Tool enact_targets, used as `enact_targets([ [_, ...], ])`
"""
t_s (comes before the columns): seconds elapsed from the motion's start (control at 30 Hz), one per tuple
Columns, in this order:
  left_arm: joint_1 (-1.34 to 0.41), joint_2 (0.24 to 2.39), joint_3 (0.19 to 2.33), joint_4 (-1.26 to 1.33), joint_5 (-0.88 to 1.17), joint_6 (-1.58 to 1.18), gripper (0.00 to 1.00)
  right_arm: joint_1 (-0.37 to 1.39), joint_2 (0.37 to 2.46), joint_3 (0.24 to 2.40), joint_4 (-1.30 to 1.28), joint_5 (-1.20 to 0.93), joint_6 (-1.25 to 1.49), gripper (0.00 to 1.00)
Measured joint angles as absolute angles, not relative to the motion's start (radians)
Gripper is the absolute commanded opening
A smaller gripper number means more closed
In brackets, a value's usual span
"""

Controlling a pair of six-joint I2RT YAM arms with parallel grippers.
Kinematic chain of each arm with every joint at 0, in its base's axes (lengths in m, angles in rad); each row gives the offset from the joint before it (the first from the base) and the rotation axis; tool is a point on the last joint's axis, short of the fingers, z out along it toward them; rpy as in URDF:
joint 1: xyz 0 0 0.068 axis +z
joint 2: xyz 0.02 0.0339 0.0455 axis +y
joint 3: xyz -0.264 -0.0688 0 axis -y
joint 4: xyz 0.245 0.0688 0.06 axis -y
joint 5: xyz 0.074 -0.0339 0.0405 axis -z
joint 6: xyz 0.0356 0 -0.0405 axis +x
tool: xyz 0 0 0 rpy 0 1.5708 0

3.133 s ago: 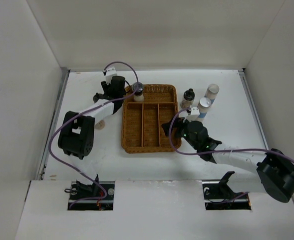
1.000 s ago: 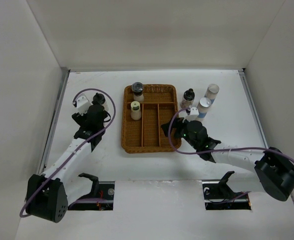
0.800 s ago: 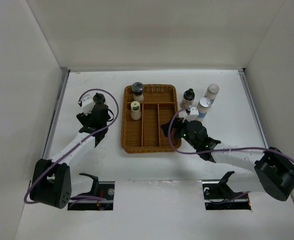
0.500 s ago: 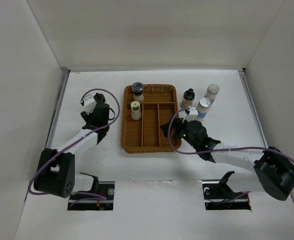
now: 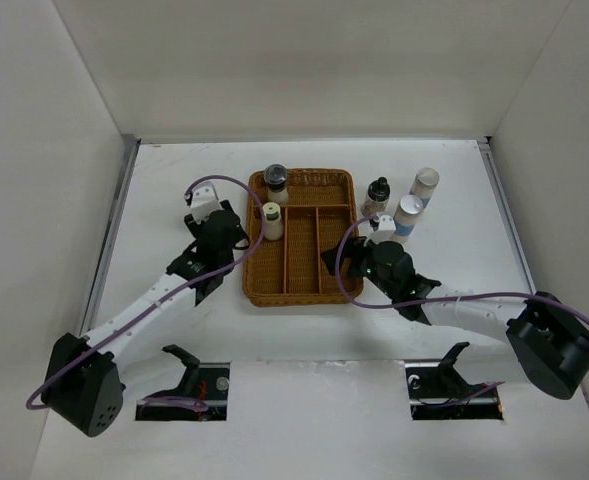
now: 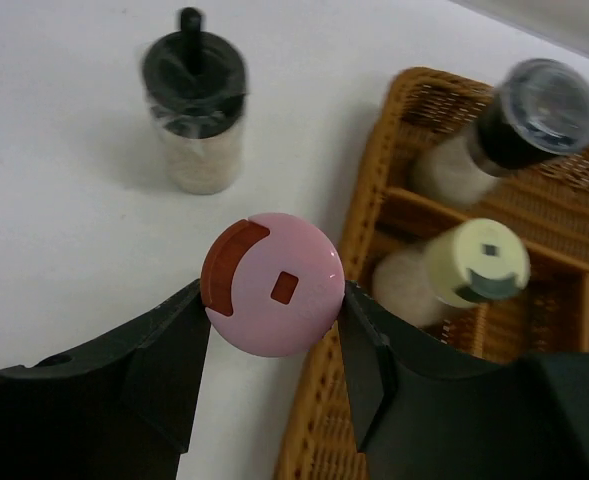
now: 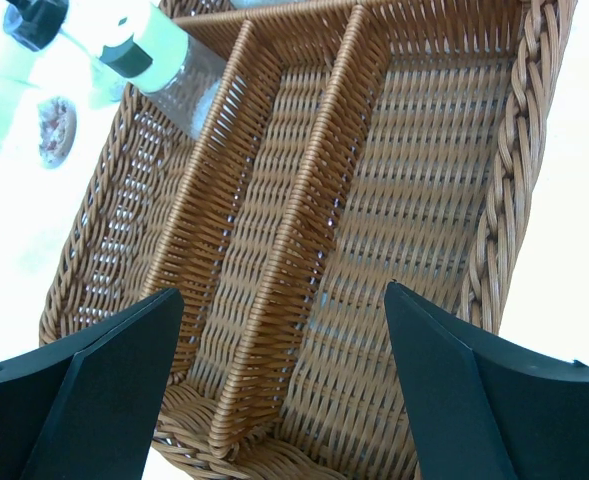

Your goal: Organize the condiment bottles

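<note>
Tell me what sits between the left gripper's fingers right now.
A pink-capped bottle, gripped by the left gripper, fills the gap between its fingers; the left wrist view shows this.

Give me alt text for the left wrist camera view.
The left gripper is shut on a pink-capped bottle, seen from above. Beyond it a black-capped jar stands on the white table; at right, a wicker tray holds a dark-capped bottle and a pale-yellow-capped bottle.

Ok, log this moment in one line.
left end effector: shut on pink-capped bottle | right end effector: open above wicker tray
</note>
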State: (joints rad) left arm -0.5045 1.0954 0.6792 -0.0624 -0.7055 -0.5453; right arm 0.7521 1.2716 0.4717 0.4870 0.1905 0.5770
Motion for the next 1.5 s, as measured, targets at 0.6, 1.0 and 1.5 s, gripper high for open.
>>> enact_targets([
  [0.6, -0.754, 1.379, 0.798, -0.039, -0.713, -0.532, 0.31, 0.749, 1.271, 0.472, 0.487, 0.191, 0.576, 0.88],
  [1.0, -0.770, 1.458, 0.798, 0.033, -0.714, -0.519, 0.77, 0.747, 1.271, 0.472, 0.487, 0.191, 0.576, 0.93],
  [1.5, -0.588, 1.171, 0.733, 0.084, -0.770, -0.526, 0.77, 0.746, 1.271, 0.472, 0.487, 0.191, 0.577, 0.93],
])
